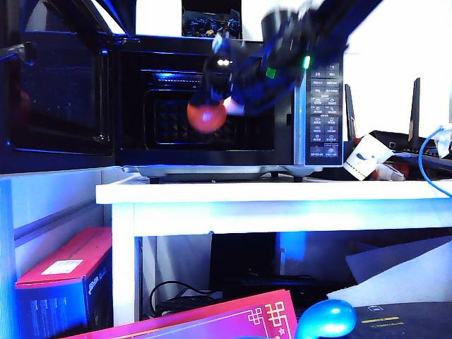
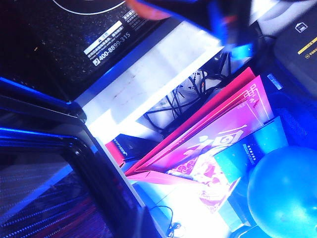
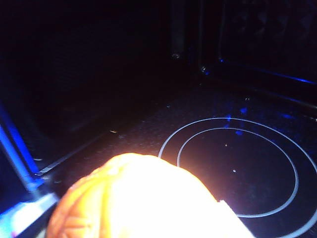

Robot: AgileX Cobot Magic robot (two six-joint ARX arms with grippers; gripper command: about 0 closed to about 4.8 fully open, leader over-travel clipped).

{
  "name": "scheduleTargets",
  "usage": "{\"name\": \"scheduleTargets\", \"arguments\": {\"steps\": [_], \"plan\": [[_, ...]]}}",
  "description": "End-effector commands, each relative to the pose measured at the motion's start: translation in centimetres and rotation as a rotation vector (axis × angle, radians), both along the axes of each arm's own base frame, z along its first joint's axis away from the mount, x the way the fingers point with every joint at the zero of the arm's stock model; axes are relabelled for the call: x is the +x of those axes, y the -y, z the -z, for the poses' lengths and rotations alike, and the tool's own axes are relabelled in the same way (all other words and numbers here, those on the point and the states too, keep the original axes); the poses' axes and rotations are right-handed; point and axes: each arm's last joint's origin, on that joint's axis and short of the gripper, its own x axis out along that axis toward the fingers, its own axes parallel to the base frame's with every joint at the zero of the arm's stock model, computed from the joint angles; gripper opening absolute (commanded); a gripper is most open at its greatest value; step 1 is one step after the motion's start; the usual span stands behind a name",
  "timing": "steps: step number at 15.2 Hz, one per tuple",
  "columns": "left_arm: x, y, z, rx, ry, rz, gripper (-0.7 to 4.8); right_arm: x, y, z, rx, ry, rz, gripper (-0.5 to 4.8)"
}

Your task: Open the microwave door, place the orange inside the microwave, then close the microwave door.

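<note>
Right claw (image 1: pixel 215 106) at the open mouth of the microwave (image 1: pixel 212 99), jaws spread wide around the orange (image 1: pixel 206 116) and gripping it. Orange held in the air in front of the cavity in the exterior view, level with the dark opening, clear of the floor below. Seen from the right wrist, orange (image 3: pixel 133 198) large and bright at the near edge, with the dark oven floor and its ringed white circles (image 3: pixel 237 166) just beyond and beneath. Part of a pale claw finger (image 3: pixel 233 218) touching the fruit's side.

Microwave door (image 1: pixel 60 92) swung fully open to the left, black glass facing out. Button panel (image 1: pixel 325 113) on the oven's right side, partly crossed by the blurred right arm. Oven standing on the white worktop (image 1: pixel 268 194).

Left claw not seen in any view; cannot tell whether open or closed. Left wrist camera looking down past the door's dark edge (image 2: pixel 74 163) onto the white worktop rim (image 2: pixel 148 74).
</note>
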Motion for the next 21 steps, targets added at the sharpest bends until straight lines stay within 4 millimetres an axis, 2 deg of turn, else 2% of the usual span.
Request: {"name": "scheduleTargets", "arguments": {"steps": [1,7,11,16,21], "plan": [[-0.2,-0.1,-0.4,-0.005,0.016,-0.001,-0.05,0.7,-0.8,1.2,0.037,0.093,-0.005,1.75],[-0.2,-0.1,-0.4,-0.005,0.016,-0.001,-0.05,1.9,-1.8,4.3,0.077,0.191,0.155,1.66],[-0.2,-0.1,-0.4,-0.006,0.016,-0.001,-0.05,2.4,-2.1,3.8,0.1,0.231,0.194,1.65],[-0.2,-0.1,-0.4,-0.007,0.018,-0.001,-0.05,4.4,-3.0,2.9,0.111,0.25,0.196,1.59],[-0.2,-0.1,-0.4,-0.007,0.019,-0.001,-0.05,5.1,-3.4,4.6,0.098,0.227,0.211,1.46]]}}
